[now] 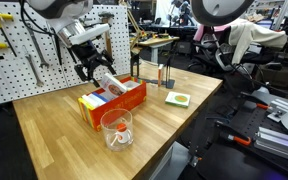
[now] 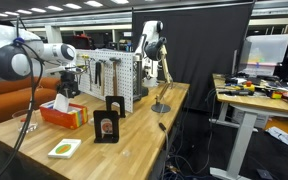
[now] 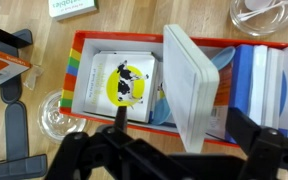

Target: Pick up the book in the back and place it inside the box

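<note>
- Pickup part is looking done to me: the book [image 1: 105, 80] is resting tilted in the box. Its upper end is up at the hand [image 1: 92, 71] and its lower end is pointing down into the box [image 1: 99, 108].
- In the wrist view the book [image 3: 194, 85] is leaning over the right half of the open box [image 3: 77, 70]. It's right beside a yellow-picture book [image 3: 124, 85] that's lying flat inside on the left.
- Hand: the fingers are sitting either side of the book's near end. They're open and standing clear of it.
- So I'm calling this most of the way there but not finished, since the book is sticking up above the rim at an angle.
- What's left, I'm guessing: getting the book fully down and settled inside and lifting the hand away.
- The clear cup [image 1: 116, 128] is sitting just on the near side of the box. The green-and-white pad [image 1: 178, 98] is lying well off to the right. Neither is getting in the way.
</note>
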Tool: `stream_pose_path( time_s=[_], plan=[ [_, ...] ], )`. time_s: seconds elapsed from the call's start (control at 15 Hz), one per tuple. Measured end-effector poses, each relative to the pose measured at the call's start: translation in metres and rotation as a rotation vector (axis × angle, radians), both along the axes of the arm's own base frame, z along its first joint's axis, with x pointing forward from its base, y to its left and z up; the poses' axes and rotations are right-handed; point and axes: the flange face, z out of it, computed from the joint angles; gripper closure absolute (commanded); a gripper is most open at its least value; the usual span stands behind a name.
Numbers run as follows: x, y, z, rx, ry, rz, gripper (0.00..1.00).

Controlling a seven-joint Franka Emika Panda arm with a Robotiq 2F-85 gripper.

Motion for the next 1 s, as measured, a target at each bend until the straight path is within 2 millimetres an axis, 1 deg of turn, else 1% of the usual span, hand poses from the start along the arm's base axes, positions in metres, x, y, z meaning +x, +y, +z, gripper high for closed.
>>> stream_pose_path(
  time_s=[0.07,0.13,0.2,0.27,0.33,0.67,0.73,0.8,0.87,1.0],
  plan=[
    [0.0,0.0,0.0,0.0,0.0,0.0,0.34],
    [0.0,0.0,-0.001,-0.001,0.0,0.0,0.43],
    [0.0,-0.001,-0.001,-0.003,0.0,0.0,0.48],
    [0.0,-0.001,-0.002,-0.006,0.0,0.0,0.56],
    [0.0,-0.002,-0.004,-0.01,0.0,0.0,0.62],
    [-0.005,0.002,-0.018,-0.036,0.006,0.014,0.97],
    [-0.007,0.004,-0.021,-0.041,0.007,0.019,1.0],
    [-0.008,0.006,-0.022,-0.046,0.005,0.023,1.0],
    [-0.008,0.006,-0.022,-0.052,0.002,0.026,0.96],
    [-0.007,0.005,-0.022,-0.063,-0.005,0.029,0.96]
  ],
)
